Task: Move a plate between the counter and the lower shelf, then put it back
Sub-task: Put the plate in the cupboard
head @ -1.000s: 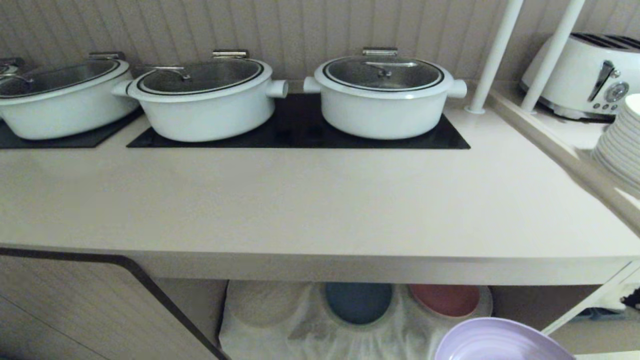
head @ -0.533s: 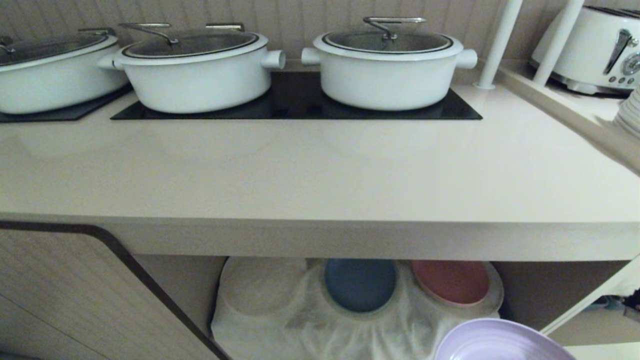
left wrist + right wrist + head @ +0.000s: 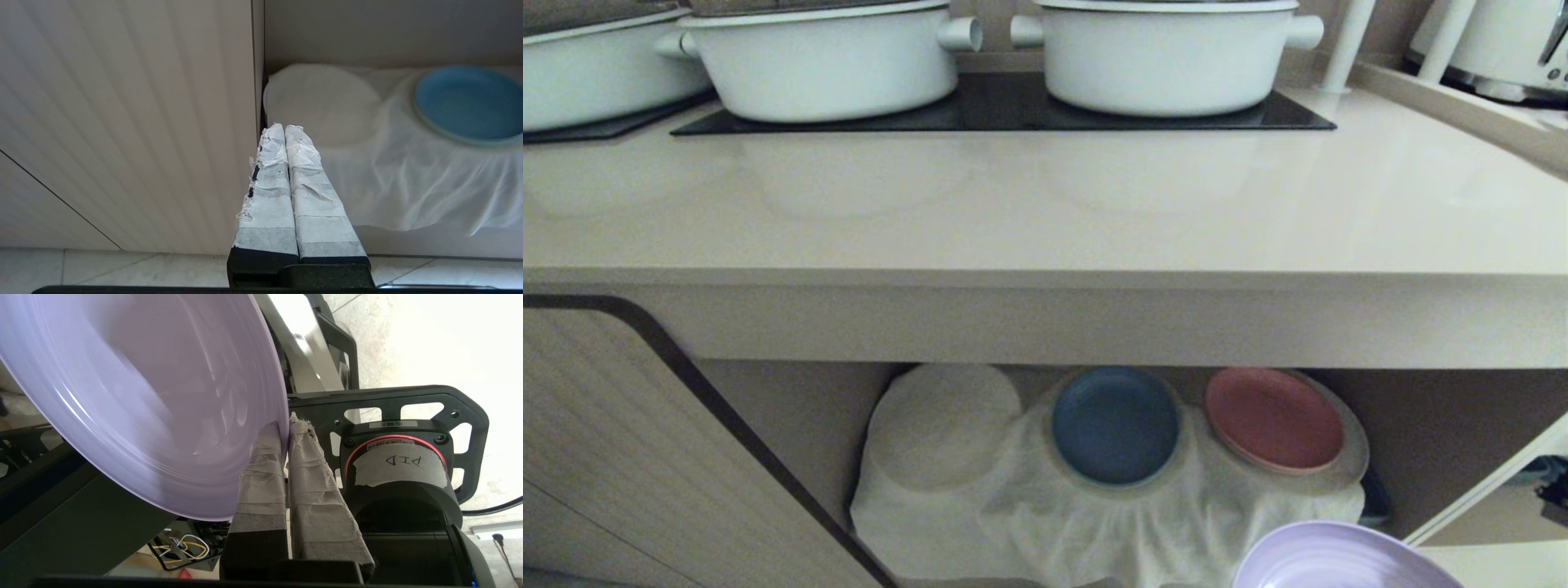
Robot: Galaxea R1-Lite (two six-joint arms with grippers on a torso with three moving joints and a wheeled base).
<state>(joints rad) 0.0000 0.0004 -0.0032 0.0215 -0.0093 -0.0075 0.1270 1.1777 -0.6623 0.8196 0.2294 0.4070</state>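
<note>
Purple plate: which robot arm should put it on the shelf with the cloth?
Probably the right: the right gripper already pinches the plate by its rim. The left gripper is shut and holds nothing.

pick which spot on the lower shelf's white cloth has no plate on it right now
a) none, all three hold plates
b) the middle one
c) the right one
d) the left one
d: the head view shows the blue plate in the middle of the lower shelf and the pink plate on the right, while the left round spot is bare cloth; the lavender plate is pinched at its rim by the right gripper.
</note>
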